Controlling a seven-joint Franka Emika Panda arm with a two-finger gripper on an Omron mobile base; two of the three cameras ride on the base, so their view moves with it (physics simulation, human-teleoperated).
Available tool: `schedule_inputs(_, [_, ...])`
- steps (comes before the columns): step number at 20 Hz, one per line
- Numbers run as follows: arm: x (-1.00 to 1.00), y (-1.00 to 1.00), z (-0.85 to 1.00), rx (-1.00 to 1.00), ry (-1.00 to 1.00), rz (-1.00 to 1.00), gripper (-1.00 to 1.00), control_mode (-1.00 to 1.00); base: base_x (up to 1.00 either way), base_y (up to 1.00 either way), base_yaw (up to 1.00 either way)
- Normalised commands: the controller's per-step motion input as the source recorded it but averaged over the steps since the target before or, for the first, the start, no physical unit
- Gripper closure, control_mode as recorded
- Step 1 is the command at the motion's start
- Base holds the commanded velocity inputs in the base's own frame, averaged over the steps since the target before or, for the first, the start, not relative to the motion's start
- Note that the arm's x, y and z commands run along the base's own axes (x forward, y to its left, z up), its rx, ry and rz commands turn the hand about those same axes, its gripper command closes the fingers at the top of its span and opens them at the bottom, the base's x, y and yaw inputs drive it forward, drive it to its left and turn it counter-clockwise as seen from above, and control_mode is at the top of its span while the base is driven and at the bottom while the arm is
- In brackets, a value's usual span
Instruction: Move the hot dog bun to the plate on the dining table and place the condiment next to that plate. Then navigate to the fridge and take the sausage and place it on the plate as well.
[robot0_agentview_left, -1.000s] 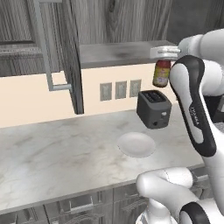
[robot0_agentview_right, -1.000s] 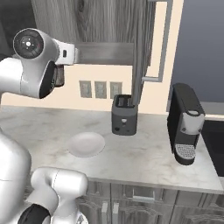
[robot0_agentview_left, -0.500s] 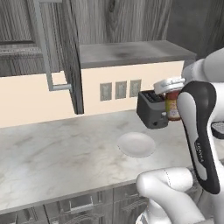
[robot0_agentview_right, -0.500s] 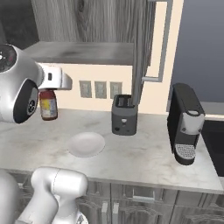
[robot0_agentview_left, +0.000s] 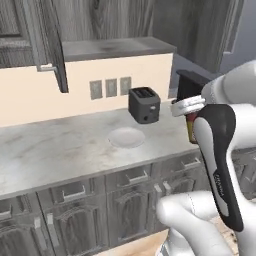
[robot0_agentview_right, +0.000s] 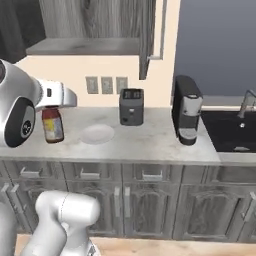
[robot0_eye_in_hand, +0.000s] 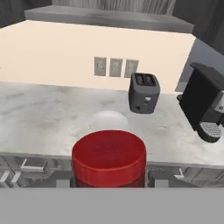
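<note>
The condiment (robot0_agentview_right: 52, 126) is a dark red bottle with a yellow label. It hangs upright under my hand, off the worktop and in front of it, with my gripper (robot0_agentview_right: 53, 114) shut on its top. In the hand view its red cap (robot0_eye_in_hand: 109, 156) sits right between my fingers. From the left base view only a strip of the condiment (robot0_agentview_left: 191, 129) shows behind my forearm. The hot dog bun, the plate, the dining table, the fridge and the sausage are out of view.
On the marbled worktop (robot0_agentview_right: 145, 142) lie a small pale grey plate (robot0_agentview_right: 97, 133), a dark toaster (robot0_agentview_right: 131, 106) and a black coffee machine (robot0_agentview_right: 186, 109). A sink (robot0_agentview_right: 234, 131) is at the right. Grey cabinet doors (robot0_agentview_right: 125, 200) run below, and wall cabinets hang above.
My arm has swung down and across with the condiment, from up near the wall cabinet to worktop height. Both base views have shifted and pulled back from the counter, so the base has driven.
</note>
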Motion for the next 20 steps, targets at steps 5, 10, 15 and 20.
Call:
schedule_inputs(5, [0.00, 0.00, 0.00, 0.00, 0.00, 0.00, 1.00, 1.00, -0.56, -0.33, -0.72])
schedule_inputs(10, [0.00, 0.00, 0.00, 0.00, 0.00, 0.00, 1.00, 1.00, -0.05, 0.00, -0.98])
schedule_inputs(15, [0.00, 0.00, 0.00, 0.00, 0.00, 0.00, 1.00, 1.00, 0.00, 0.00, -1.00])
schedule_inputs(20, [0.00, 0.00, 0.00, 0.00, 0.00, 0.00, 1.00, 1.00, 0.00, -0.07, -0.98])
